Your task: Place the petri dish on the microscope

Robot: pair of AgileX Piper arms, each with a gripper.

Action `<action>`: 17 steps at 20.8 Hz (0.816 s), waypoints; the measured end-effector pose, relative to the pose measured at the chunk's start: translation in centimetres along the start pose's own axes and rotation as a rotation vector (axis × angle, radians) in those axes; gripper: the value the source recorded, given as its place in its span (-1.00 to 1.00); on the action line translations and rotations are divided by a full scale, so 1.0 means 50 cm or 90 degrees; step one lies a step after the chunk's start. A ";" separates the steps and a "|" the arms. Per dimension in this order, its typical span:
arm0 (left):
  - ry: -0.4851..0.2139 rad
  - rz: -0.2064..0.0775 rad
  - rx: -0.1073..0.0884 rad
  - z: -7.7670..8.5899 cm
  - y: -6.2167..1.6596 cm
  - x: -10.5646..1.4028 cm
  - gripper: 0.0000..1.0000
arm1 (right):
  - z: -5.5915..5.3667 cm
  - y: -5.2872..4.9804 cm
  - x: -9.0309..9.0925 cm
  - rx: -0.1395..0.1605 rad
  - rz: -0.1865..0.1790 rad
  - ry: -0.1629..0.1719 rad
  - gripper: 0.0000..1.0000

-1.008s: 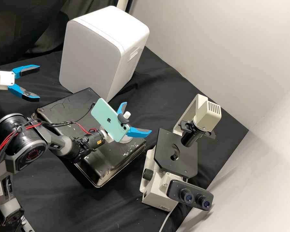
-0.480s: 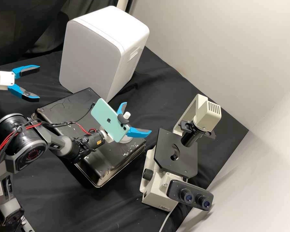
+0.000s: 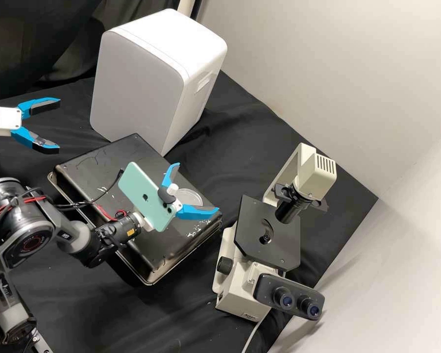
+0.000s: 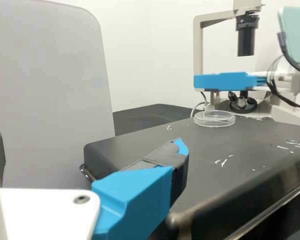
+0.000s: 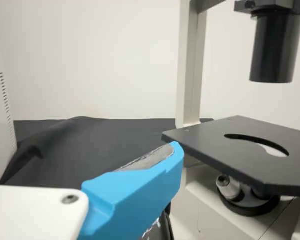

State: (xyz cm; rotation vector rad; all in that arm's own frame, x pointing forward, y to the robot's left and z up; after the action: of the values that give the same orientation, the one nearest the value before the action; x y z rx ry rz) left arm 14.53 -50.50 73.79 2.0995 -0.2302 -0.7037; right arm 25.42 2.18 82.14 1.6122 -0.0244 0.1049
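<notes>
A clear petri dish (image 3: 188, 197) lies on the black tray (image 3: 95, 166), near the tray's end by the microscope (image 3: 240, 287). My right gripper (image 3: 196, 189) hovers just above the dish, open, one blue finger on each side of it. The left wrist view shows the dish (image 4: 215, 118) flat on the tray (image 4: 230, 165) with a right finger (image 4: 224, 81) above it. The right wrist view looks past its own finger (image 5: 140, 185) at the black stage (image 5: 240, 145), which is bare. My left gripper (image 3: 36, 125) is open over the cloth at the far left, holding nothing.
A tall white box (image 3: 152, 73) stands behind the tray, close to my left gripper (image 4: 85, 145). The microscope's objective and lamp arm (image 3: 304, 181) overhang the stage (image 3: 267, 233). A phone (image 3: 144, 196) is mounted on the right wrist. Black cloth covers the bench.
The right arm has drawn back to the left and dropped lower over the tray, so the dish now shows between its fingers. The left arm has barely moved.
</notes>
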 end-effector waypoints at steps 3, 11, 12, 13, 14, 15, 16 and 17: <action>-0.003 0.000 0.000 0.001 0.000 0.000 1.00 | 0.010 -0.010 -0.019 0.000 -0.013 -0.012 1.00; 0.002 0.000 -0.009 0.003 -0.001 0.000 1.00 | 0.045 -0.051 -0.031 -0.019 -0.072 -0.059 1.00; 0.002 0.000 -0.009 0.003 -0.001 0.000 1.00 | 0.048 -0.055 -0.031 -0.019 -0.076 -0.064 1.00; 0.002 0.000 -0.009 0.003 -0.001 0.000 1.00 | 0.050 -0.058 -0.031 -0.019 -0.079 -0.067 1.00; 0.002 0.000 -0.009 0.003 -0.001 0.000 1.00 | 0.052 -0.062 -0.030 -0.025 -0.085 -0.070 1.00; 0.002 0.000 -0.009 0.003 -0.001 0.000 1.00 | 0.056 -0.067 -0.030 -0.030 -0.089 -0.076 1.00; 0.002 0.000 -0.009 0.003 -0.001 0.000 1.00 | 0.058 -0.072 -0.029 -0.035 -0.094 -0.076 1.00; 0.002 0.000 -0.009 0.003 -0.001 0.000 1.00 | 0.059 -0.075 -0.029 -0.038 -0.092 -0.076 1.00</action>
State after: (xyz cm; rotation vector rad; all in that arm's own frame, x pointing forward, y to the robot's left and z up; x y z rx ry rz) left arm 14.44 -50.58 73.70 2.0873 -0.2232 -0.6989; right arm 24.45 -0.66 78.16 1.5538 -0.0030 -0.1026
